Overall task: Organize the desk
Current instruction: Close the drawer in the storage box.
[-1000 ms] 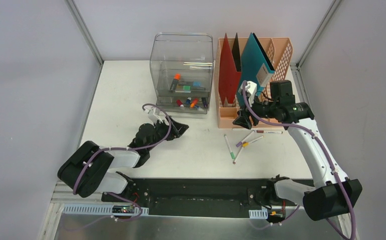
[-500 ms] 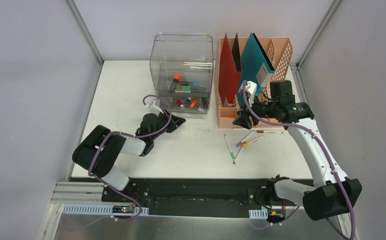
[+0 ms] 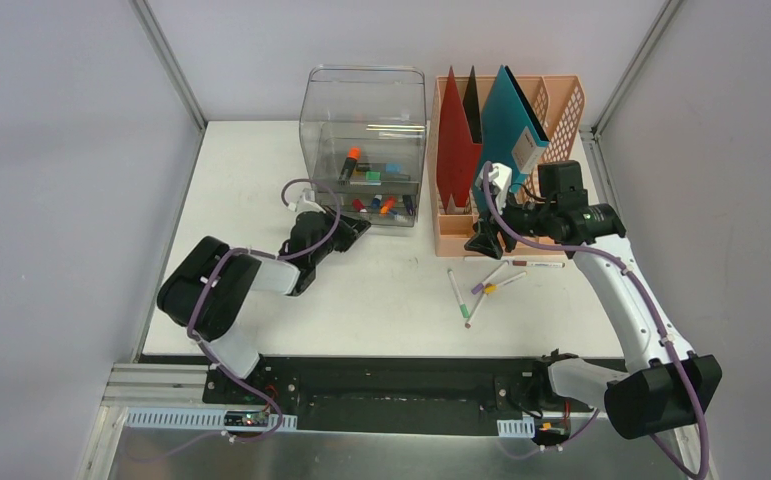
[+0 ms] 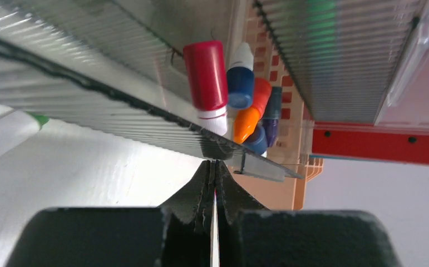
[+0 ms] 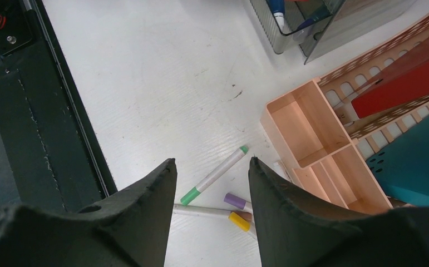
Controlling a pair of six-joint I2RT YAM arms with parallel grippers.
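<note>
Left jaws, pressed shut, sit at the front of the clear plastic drawer box point(image 3: 366, 110), upper centre. Right jaws hang half-open above loose marker pens point(image 3: 464, 295) lying slantwise on the flat white counter point(image 3: 251, 170), nearest that arm.

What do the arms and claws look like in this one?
Left arm and right arm: white links, black joint housings, a purple cable running along each. Left claw and right claw: matte black, two tapered wedge-shaped fingers.

The black left tool point(image 4: 213, 168), its fingers pressed together, sits just before a clear ribbed plastic drawer box point(image 4: 98, 89) holding coloured marker pens point(image 4: 206, 78).
</note>
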